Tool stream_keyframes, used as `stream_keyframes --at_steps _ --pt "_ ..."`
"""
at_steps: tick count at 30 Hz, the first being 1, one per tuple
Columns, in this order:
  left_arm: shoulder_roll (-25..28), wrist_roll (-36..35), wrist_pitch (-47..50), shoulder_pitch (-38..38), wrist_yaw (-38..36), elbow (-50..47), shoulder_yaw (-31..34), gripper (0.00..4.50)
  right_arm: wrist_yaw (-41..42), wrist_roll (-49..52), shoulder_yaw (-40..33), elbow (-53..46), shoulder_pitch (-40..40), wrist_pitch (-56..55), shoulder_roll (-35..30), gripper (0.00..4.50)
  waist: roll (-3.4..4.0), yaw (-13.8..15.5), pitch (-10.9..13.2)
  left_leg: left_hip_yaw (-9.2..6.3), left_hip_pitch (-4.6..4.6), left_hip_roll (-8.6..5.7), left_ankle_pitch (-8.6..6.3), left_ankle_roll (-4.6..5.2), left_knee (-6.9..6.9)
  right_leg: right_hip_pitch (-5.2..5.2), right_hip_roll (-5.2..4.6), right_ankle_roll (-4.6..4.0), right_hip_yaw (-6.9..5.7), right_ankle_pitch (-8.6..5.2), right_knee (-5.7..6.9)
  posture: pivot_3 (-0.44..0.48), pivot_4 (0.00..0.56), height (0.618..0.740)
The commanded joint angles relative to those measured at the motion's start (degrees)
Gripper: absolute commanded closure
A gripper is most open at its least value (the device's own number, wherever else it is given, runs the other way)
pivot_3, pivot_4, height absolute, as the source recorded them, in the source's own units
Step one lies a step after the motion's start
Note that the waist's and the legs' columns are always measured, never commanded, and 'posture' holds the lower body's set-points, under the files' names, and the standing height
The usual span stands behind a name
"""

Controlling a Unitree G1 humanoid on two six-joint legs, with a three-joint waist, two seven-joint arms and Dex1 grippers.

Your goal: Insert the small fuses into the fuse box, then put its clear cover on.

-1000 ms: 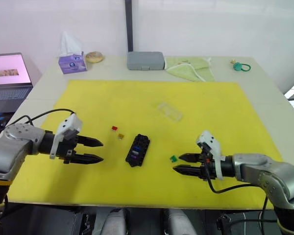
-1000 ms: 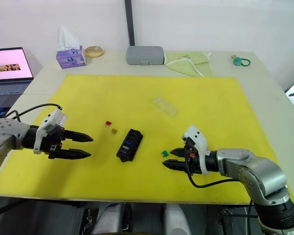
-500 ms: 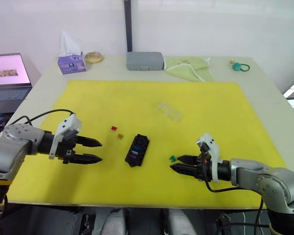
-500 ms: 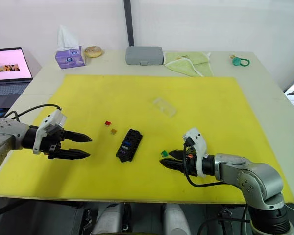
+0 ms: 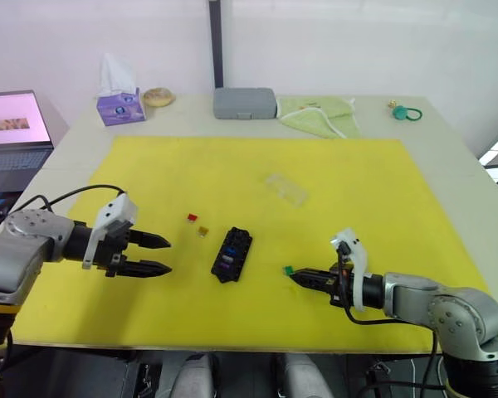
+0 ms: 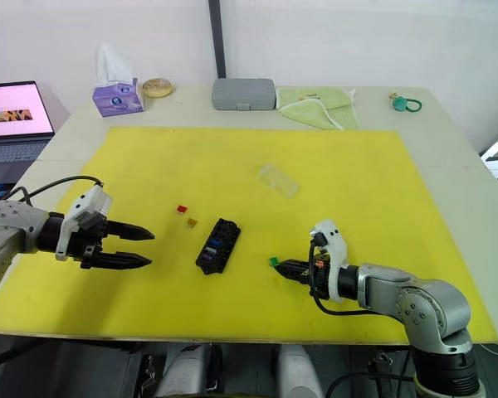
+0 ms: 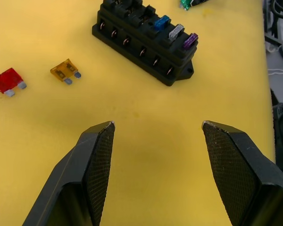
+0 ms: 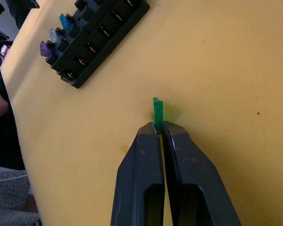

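Observation:
The black fuse box [image 5: 232, 254] lies mid-mat, with teal, grey and purple fuses [image 7: 175, 34] seated at one end. A red fuse [image 5: 192, 217] and an orange fuse [image 5: 203, 231] lie loose on the mat to its left. Right of the box, my right gripper [image 8: 159, 126] is shut on the green fuse [image 8: 158, 109], pinching its lower edge at the fingertips, low over the mat. My left gripper [image 5: 162, 254] hovers open left of the box, nothing between its fingers. The clear cover [image 5: 286, 188] lies farther back on the mat.
A yellow mat [image 5: 357, 191] covers the table. Along the back edge stand a tissue box [image 5: 120, 105], a round bun [image 5: 159, 96], a grey case [image 5: 246, 103], a green cloth [image 5: 319, 112] and a teal ring [image 5: 402, 112]. A laptop [image 5: 12, 124] sits far left.
My right gripper has closed its fingers onto the green fuse and sunk a little toward the mat. The left gripper has stayed open and nearly still.

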Motion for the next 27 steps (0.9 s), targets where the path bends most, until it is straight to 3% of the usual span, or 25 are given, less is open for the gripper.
stream_keyframes --at_steps 1,8,13,17,20,27 --pt "0.4 0.0 -0.9 -0.4 -0.3 -0.2 0.5 1.38 -0.7 1.4 0.3 0.0 0.6 -0.1 0.8 4.47 0.0 0.0 0.0 0.0 0.0 0.0 0.0 0.0 0.0 0.0 0.0 0.0 0.0 0.0 0.0 0.0 0.15 0.737" --pt "0.4 0.3 -1.1 -0.8 -0.5 0.5 0.3 1.38 -1.2 5.3 -2.6 -2.5 -2.4 1.2 -0.7 4.47 0.0 0.0 0.0 0.0 0.0 0.0 0.0 0.0 0.0 0.0 0.0 0.0 0.0 0.0 0.0 0.0 0.15 0.737" --pt "0.0 0.2 -0.9 -3.2 -0.8 1.5 -0.1 1.38 -4.0 8.5 -1.9 -5.4 -17.0 7.2 -6.3 4.47 0.05 -0.2 0.0 -0.01 0.0 0.01 0.0 0.0 0.01 -0.05 -0.01 0.0 0.05 0.01 0.05 0.0 0.15 0.737" --pt "-0.7 -0.2 -0.4 -5.4 -1.1 1.7 -0.5 1.38 -3.6 6.3 8.0 -3.6 -35.2 13.6 -11.3 4.47 0.04 0.0 0.0 -0.06 -0.01 0.01 0.0 0.0 -0.02 -0.08 0.0 -0.01 0.01 0.0 0.05 0.0 0.15 0.737" --pt "-1.3 0.4 -1.0 -6.5 -1.4 1.8 -1.3 1.38 -3.7 2.7 15.9 1.2 -49.4 14.1 -9.3 4.47 0.09 -0.2 0.1 0.0 -0.09 0.01 0.0 0.0 -0.02 -0.18 -0.01 -0.02 0.06 -0.01 0.05 0.0 0.15 0.737" --pt "-1.4 1.5 -2.2 -7.3 -2.1 0.9 -2.7 1.38 -2.3 -3.8 36.4 2.9 -61.8 15.6 -6.6 4.47 0.05 0.0 0.0 0.01 -0.3 -0.02 0.0 0.0 0.04 -0.27 -0.1 -0.01 -0.02 0.0 0.03 0.0 0.15 0.737"
